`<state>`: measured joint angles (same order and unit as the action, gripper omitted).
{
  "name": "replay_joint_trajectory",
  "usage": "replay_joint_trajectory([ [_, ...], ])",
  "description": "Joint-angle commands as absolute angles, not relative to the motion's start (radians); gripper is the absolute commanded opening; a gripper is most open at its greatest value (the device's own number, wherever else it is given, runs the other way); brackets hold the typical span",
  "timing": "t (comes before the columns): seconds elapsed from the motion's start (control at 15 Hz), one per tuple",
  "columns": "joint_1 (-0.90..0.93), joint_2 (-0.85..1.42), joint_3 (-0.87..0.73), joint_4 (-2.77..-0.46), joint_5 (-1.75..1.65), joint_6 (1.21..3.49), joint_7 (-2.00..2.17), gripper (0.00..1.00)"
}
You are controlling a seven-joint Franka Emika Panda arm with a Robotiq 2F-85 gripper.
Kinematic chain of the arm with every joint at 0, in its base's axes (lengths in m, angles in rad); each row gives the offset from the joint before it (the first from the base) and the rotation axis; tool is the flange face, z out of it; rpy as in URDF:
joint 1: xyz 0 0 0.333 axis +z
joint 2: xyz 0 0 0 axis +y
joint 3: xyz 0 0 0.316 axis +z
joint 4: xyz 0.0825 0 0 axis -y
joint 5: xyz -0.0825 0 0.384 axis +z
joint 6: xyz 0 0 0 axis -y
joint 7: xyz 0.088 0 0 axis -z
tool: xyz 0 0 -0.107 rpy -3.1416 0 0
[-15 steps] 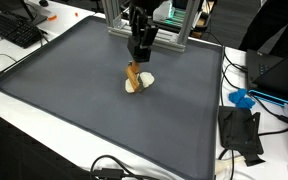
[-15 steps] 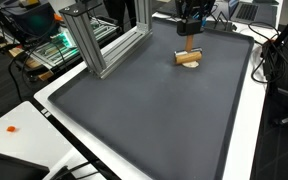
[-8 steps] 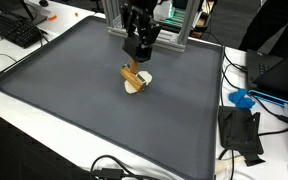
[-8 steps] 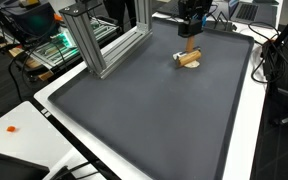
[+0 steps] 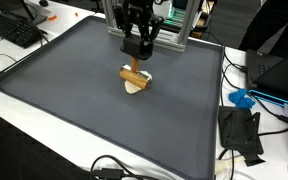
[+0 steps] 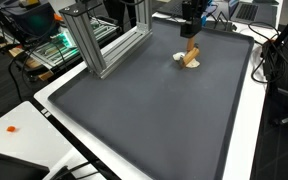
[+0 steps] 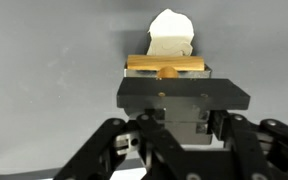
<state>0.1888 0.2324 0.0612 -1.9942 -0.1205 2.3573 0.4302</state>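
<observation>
Plainly the wooden roller's upright handle is clamped in the closed jaws, with the roller resting on the white lump (image 5: 138, 87) on the grey surface (image 5: 74, 90). The step looks like rolling the lump flat, and any next move calls for a firm grip. The gripper (image 5: 135, 66) points straight down under the arm (image 5: 136, 25).

Tan roller (image 5: 134, 73), white lump (image 5: 138, 87), dark grey mat (image 5: 74, 95)
</observation>
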Motion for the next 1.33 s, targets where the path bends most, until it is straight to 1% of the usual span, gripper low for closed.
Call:
replay_joint_trajectory([
  [0.0, 0.165, 0.190, 0.084, -2.017, -0.089, 2.354, 0.249, 0.29],
  [0.8, 0.108, 0.146, 0.150, -2.074, -0.040, 2.357, -0.483, 0.29],
  [1.27, 0.097, 0.146, 0.156, -2.116, -0.056, 2.379, -0.669, 0.29],
])
